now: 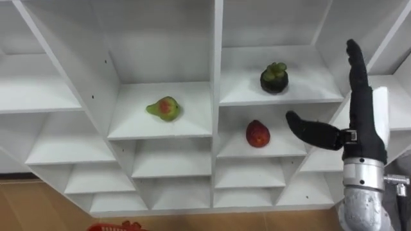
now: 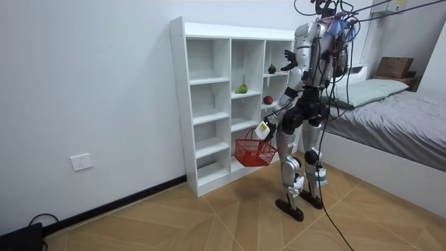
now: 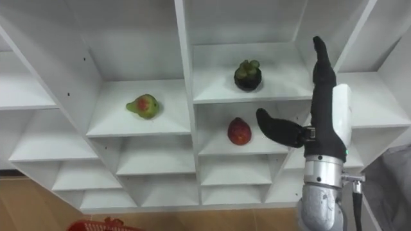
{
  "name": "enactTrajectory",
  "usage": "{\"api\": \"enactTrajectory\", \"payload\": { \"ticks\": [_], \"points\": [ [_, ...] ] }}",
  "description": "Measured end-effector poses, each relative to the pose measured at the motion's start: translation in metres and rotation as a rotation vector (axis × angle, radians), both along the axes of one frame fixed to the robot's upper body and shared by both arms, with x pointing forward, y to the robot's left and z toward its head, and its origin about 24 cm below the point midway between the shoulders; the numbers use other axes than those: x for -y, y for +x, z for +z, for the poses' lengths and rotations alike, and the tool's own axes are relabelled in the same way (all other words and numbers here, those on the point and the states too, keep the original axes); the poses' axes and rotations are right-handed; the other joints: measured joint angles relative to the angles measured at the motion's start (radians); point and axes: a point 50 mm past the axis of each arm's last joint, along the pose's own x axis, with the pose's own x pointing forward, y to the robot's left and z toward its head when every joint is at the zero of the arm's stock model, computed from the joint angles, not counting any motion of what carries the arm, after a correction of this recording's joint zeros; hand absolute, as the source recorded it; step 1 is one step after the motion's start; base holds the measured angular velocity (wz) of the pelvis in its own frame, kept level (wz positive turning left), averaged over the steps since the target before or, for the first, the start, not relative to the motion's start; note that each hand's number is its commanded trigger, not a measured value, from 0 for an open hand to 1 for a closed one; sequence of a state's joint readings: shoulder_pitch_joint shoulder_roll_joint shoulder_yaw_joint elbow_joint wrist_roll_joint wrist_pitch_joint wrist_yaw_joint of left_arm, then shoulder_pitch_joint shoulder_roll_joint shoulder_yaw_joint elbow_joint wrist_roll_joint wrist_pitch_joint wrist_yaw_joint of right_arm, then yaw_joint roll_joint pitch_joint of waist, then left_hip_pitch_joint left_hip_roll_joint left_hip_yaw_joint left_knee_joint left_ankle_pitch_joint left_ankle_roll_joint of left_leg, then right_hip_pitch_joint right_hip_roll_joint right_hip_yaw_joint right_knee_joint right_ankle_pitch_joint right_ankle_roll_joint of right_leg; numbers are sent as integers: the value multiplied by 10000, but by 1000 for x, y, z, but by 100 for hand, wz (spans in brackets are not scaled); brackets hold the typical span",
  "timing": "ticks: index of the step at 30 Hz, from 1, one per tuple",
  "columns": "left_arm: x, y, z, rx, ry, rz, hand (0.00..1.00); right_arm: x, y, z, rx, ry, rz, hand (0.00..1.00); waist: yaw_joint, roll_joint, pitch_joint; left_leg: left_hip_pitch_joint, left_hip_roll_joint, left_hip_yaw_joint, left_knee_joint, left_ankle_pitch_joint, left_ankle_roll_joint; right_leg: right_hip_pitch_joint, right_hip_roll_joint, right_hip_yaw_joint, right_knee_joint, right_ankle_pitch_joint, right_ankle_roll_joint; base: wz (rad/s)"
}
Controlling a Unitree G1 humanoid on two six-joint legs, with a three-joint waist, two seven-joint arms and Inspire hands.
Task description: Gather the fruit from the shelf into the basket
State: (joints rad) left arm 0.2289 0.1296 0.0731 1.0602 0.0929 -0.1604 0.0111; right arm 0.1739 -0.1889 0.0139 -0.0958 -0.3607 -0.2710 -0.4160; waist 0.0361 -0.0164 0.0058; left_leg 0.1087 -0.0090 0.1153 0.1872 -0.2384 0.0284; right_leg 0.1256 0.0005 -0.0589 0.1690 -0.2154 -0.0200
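Note:
A white closet of open shelves point(image 1: 216, 70) fills the eye views. A green-red pear point(image 1: 164, 108) lies in the middle-left compartment. A dark mangosteen point(image 1: 274, 77) sits one compartment to the right, and a red fruit point(image 1: 257, 133) lies on the shelf below it. My right hand point(image 1: 361, 112) is raised in front of the shelves to the right of the red fruit. It is open, its fingers straight up and its thumb pointing at the fruit, a short gap away. In the room view my left hand point(image 2: 267, 127) hangs low and carries a red basket point(image 2: 254, 150) by its handle.
The basket's rim point(image 1: 119, 226) shows at the bottom edge of the eye views. I stand close to the closet on a wooden floor. A bed point(image 2: 397, 115) lies behind me at the room view's right, with a cardboard box point(image 2: 394, 67) beyond it.

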Motion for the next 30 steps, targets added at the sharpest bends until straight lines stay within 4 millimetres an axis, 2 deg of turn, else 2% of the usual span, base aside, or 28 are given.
{"api": "enactTrajectory", "payload": {
  "ticks": [7, 18, 24, 30],
  "points": [
    [-6, -3, 1, -168, 166, -80, 100, -2, 4, 3, 62, 3, 152, 0, -2, -94, -11, -44, -23, -137, 7, 5, 8, 27, -37, -253, -8, 2, 4, 6],
    [-5, -4, 0, -618, 409, -599, 100, -2, 19, 5, -261, 568, 557, 0, 61, -100, -12, -86, -31, -169, 5, 61, 2, 16, -50, -283, -20, 5, 1, 0],
    [-3, -3, -1, -590, 381, -576, 100, -3, 23, 6, -398, 553, 674, 0, 238, -113, -8, -92, -34, -185, 5, 73, -2, 7, -52, -296, -17, 8, -2, 0],
    [-2, -4, -1, -599, 372, -578, 100, -4, 26, 9, -331, 639, 827, 0, 254, -158, -13, -99, -40, -252, 6, 76, -5, 43, -55, -360, -21, 8, -2, 3]
  ]
}}
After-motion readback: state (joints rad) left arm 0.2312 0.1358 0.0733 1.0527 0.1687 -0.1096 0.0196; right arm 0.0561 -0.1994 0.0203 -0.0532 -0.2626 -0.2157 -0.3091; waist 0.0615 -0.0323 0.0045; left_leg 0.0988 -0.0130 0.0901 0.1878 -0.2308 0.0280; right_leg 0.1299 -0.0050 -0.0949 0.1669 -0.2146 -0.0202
